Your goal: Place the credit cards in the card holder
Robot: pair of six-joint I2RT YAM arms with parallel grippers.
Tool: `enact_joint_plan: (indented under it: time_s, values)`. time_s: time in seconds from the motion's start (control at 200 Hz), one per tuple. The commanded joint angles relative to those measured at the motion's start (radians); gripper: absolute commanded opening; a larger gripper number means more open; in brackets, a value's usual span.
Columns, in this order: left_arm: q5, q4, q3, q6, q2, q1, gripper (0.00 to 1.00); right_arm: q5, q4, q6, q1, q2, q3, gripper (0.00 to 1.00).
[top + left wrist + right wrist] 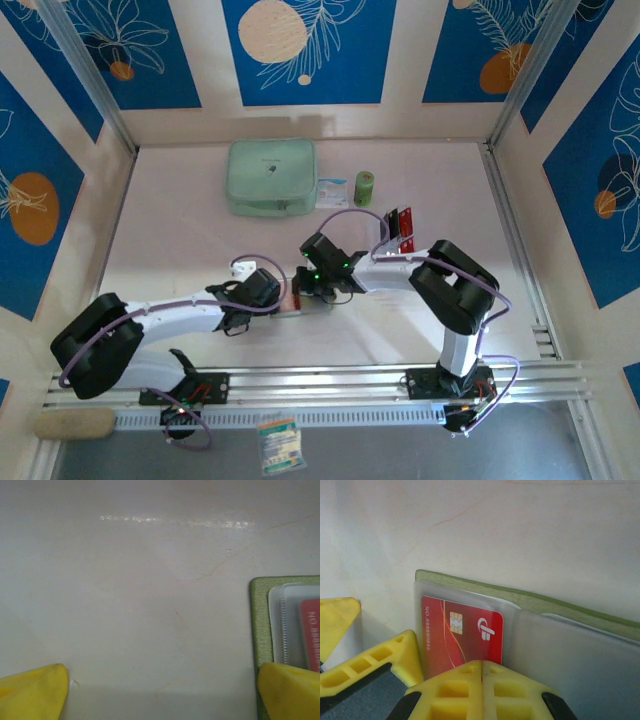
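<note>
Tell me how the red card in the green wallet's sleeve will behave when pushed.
The red card looks flat and thin, so probably stiff and light. Its glossy face and the clear sleeve suggest it slides easily. The card holder lies flat on the smooth table, so it may shift too.

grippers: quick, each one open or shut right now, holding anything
left gripper: open, holding nothing.
right gripper: shut, tips at the red card in the card holder; hold unclear.
</note>
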Motion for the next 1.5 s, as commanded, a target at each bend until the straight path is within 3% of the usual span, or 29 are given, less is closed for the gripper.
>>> enact_joint_plan:
  time_s: [0.0, 0.4, 0.955, 1.495]
  values:
    - [0.031, 0.029, -0.019, 0.002, 0.033, 0.008, 0.97, -0.044, -0.045, 0.001, 0.017, 0.037, 0.025, 0.00]
    - [0.032, 0.009, -0.025, 0.001, -0.021, 0.008, 0.97, -0.002, -0.101, -0.015, 0.013, -0.102, 0.014, 0.00]
    - [0.026, 0.013, -0.036, 0.006, -0.013, 0.008, 0.97, 0.072, -0.162, -0.015, 0.037, -0.054, 0.005, 0.00]
    - [0.029, 0.026, -0.040, 0.009, -0.010, 0.008, 0.97, 0.057, -0.193, -0.028, 0.069, 0.003, 0.056, 0.00]
